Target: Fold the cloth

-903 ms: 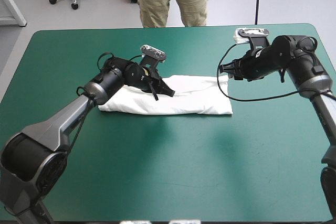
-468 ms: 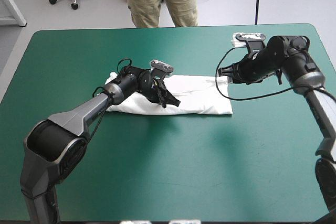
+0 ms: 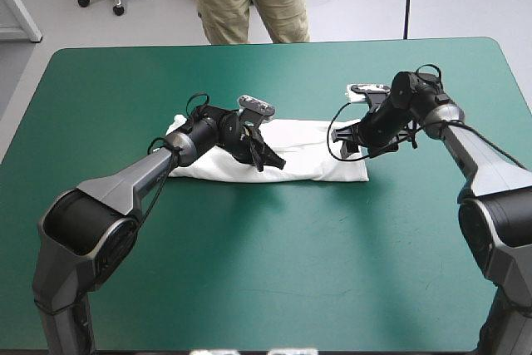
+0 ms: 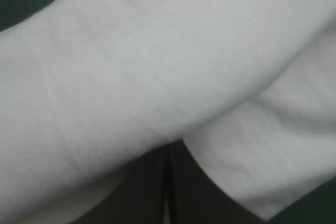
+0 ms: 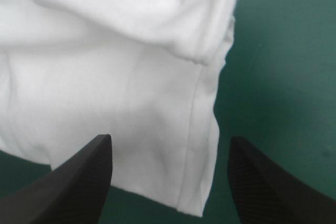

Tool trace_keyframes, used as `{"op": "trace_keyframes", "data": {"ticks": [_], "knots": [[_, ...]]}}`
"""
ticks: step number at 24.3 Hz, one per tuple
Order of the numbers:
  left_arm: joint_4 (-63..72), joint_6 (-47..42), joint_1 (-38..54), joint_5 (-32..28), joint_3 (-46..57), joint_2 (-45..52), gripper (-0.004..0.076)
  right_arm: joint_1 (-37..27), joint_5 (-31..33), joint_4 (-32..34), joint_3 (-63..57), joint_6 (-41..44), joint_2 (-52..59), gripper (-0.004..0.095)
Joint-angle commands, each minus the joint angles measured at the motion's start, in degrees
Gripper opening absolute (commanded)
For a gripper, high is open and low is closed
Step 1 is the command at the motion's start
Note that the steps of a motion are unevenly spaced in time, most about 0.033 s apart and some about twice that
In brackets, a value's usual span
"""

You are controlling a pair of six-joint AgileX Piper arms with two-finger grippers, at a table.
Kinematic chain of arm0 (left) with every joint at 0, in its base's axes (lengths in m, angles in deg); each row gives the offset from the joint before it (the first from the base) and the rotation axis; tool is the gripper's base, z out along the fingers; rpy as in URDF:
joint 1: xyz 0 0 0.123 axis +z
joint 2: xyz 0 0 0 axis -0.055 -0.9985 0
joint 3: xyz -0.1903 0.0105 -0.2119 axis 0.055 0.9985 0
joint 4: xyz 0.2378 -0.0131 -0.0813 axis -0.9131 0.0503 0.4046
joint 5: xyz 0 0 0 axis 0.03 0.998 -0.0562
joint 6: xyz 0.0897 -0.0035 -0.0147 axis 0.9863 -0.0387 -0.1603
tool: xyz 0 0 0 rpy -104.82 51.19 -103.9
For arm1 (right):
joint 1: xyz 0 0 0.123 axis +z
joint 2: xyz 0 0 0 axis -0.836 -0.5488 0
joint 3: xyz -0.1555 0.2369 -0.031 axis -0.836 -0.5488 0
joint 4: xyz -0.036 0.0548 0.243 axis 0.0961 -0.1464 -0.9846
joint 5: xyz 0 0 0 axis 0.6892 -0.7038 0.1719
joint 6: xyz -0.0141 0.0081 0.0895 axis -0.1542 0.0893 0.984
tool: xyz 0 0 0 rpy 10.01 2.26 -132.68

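We saw the T-shirt [image 3: 316,154] on the table [image 3: 249,272] as a long folded band; crosswise folds seemed left. Left claw [image 3: 274,160] was pressed together on its middle, right claw [image 3: 344,144] spread at its end.

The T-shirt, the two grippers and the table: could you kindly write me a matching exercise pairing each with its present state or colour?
Things:
1. T-shirt
2. left gripper
3. right gripper
4. table

States:
a. open, at the shirt's right end
b. teal-green
c. white, a long folded bundle
d. shut, over the shirt's middle

Pairs: 1-c, 2-d, 3-a, 4-b.
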Motion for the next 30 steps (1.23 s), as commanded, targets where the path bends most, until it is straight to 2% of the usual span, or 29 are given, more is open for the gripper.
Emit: {"op": "trace_keyframes", "data": {"ticks": [1, 7, 12, 13, 16, 17, 18, 26, 30], "knots": [[1.0, -0.1, -0.5, -2.2, -1.6, 3.3, -0.0009, -0.4, -2.4, -2.4, 1.4, -1.1, 1.0, 0.0608], [1.0, 0.0, -0.5, -2.1, -1.6, 3.3, -0.0009, -0.4, -3.8, -4.9, 1.4, -1.6, -2.0, 0.0608], [0.9, 0.0, -0.5, -2.1, -1.6, 3.3, -0.0009, -0.4, -4.1, -12.7, 1.4, -4.5, -4.9, 0.0603], [0.9, 0.0, -0.5, -2.1, -1.6, 3.3, -0.0009, -0.4, -4.1, -14.0, 1.4, -4.6, -5.3, 0.0577], [0.9, 0.0, -0.5, -1.9, -1.6, 3.3, -0.0009, -0.3, -3.8, -16.1, 1.4, -6.0, -5.7, 0.0352], [0.9, 0.0, -0.5, -1.8, -1.6, 3.3, -0.0009, -0.3, -3.7, -16.2, 1.4, -6.7, -5.4, 0.0105], [0.9, 0.0, -0.5, -1.7, -1.6, 3.3, -0.0009, -0.3, -3.7, -16.2, 1.4, -7.1, -5.1, 0.0007], [0.8, 0.0, -0.5, -1.5, -1.6, 3.3, -0.0009, -0.3, -2.6, -19.1, 1.7, -9.9, 7.4, -0.0017], [0.9, 0.0, -0.5, -1.5, -1.6, 3.3, -0.0009, -0.3, -2.0, -25.2, 1.7, -12.4, 12.1, -0.0017]]}}
